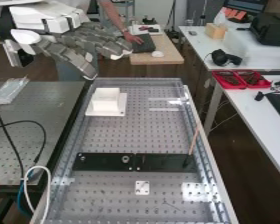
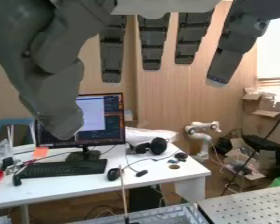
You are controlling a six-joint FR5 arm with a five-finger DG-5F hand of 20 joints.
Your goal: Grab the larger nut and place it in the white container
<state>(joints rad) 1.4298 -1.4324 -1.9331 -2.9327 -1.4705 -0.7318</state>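
Note:
The hand (image 1: 103, 46) is at the upper left of the high view, above and beyond the bench's far end, its fingers extended. In the wrist view the hand (image 2: 150, 42) hangs with straight, spread fingers, its thumb apart from them and nothing held. The white container (image 1: 106, 99) stands on a white plate at the far left part of the bench. On the flat black bar (image 1: 164, 162), the larger nut stands near the middle and the smaller nut (image 1: 81, 158) is faintly visible close to the left end.
A thin stick (image 1: 194, 141) rises at the bar's right end. A small white plate (image 1: 142, 188) lies nearer than the bar. Cables (image 1: 32, 172) loop along the left side. Metal rails (image 1: 198, 120) edge the bench. Beyond it stand a wooden-topped table (image 1: 165, 56) and a white desk (image 2: 150, 172).

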